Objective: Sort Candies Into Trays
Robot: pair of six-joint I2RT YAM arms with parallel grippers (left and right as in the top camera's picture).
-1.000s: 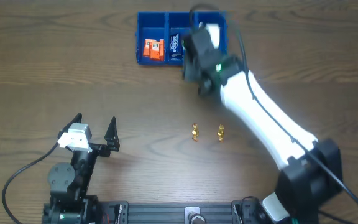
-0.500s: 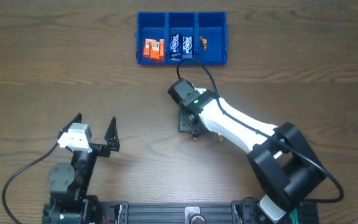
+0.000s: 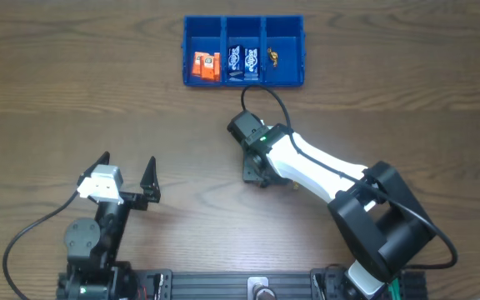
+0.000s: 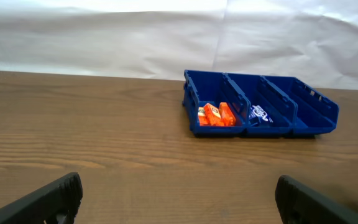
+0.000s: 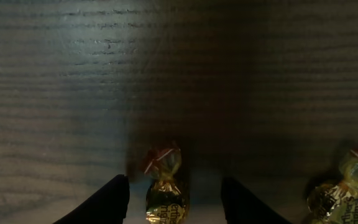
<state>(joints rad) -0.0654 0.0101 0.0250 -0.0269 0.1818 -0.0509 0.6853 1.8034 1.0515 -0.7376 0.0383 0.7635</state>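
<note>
The right pincer [image 5: 174,198] is sitting low over the tabletop [image 3: 73,100] with its fingers spread apart and gripping nothing. A gold candy [image 5: 165,183] is lying between the two fingertips, not yet pinched. A second gold candy [image 5: 339,186] is lying near the first on the bare wood, outside the fingers. In the top view the right arm is stretching from its base toward the middle of the tabletop, and its wrist is covering most of the spot where these two pieces are resting.

Farther out, the blue tray [image 3: 184,52] is standing at the far side of the tabletop, well apart from the right pincer. Its left compartment is holding orange candies [image 3: 206,67], its middle compartment is holding blue-wrapped candies [image 3: 244,62], and its right compartment is holding a single sorted gold piece [image 3: 272,57].

The left pincer [image 3: 127,165] is hovering near its own base with its fingers wide open and nothing between them, well apart from the loose candies and the tray.

The sorting is looking mostly done: the orange and blue kinds are sitting in their compartments and one gold piece is in place. Two gold candies are waiting on the wood, and the nearer one is likely about to be gripped and carried to the right compartment
</note>
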